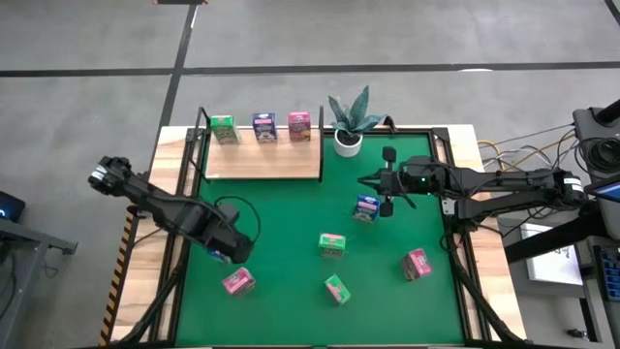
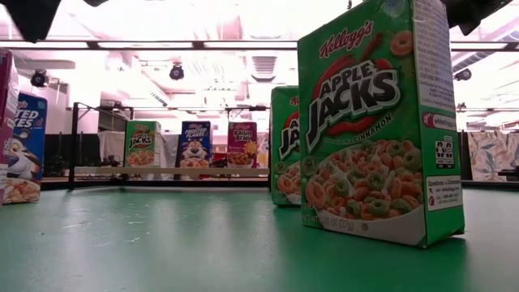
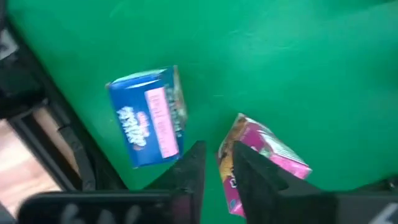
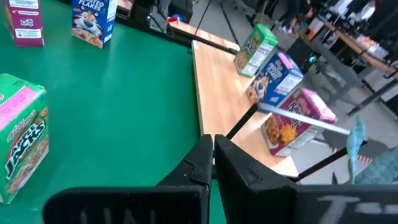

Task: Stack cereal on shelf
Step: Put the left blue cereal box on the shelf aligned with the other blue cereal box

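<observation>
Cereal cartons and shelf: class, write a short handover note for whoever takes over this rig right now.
Left gripper: jaws slightly apart, empty, over a blue carton and a pink carton lying near the table's left edge.
Right gripper: jaws shut, empty, beside a second blue carton mid-table.
Done: three cartons stand on the shelf: shelf green carton, shelf blue carton, shelf pink carton.
Left: six on the felt, including two green cartons and a far pink carton.

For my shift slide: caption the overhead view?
Three cereal boxes on the shelf; others lie scattered on the green table between both arms.
</observation>
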Robot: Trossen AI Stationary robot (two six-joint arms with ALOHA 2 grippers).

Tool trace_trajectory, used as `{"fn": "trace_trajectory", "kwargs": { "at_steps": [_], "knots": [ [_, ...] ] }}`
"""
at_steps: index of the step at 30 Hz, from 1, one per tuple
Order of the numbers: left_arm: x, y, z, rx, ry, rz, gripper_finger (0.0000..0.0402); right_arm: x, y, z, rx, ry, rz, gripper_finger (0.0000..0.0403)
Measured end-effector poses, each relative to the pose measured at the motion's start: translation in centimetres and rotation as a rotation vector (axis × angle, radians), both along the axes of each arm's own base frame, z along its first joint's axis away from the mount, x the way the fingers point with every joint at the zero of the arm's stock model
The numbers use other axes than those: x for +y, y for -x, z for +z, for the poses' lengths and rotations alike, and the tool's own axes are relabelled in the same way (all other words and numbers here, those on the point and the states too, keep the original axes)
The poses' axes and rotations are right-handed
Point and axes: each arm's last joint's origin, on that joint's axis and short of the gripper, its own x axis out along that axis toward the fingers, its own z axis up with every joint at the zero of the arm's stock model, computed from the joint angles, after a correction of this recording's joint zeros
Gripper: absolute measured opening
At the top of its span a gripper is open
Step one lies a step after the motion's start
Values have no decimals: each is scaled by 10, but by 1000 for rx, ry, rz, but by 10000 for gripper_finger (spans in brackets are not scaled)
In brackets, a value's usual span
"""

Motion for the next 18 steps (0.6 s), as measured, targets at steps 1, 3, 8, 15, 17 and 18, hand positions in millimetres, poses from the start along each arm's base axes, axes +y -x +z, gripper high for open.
{"fn": "trace_trajectory", "kwargs": {
  "at_steps": [1,3,8,15,17,18],
  "knots": [
    [-1,2,-2,13,-5,18,80,0,0,1,-5,9,3,9],
    [-3,6,-9,47,-21,46,109,0,-1,2,-18,23,6,9],
    [-3,15,-30,139,-75,68,178,0,-1,5,-41,52,15,9],
    [0,20,-47,195,-111,56,227,0,-2,8,-70,83,22,9],
    [1,21,-50,206,-118,56,231,0,-2,8,-67,93,26,9],
    [1,22,-52,208,-121,54,231,0,-2,8,-65,95,27,9]
  ]
}}
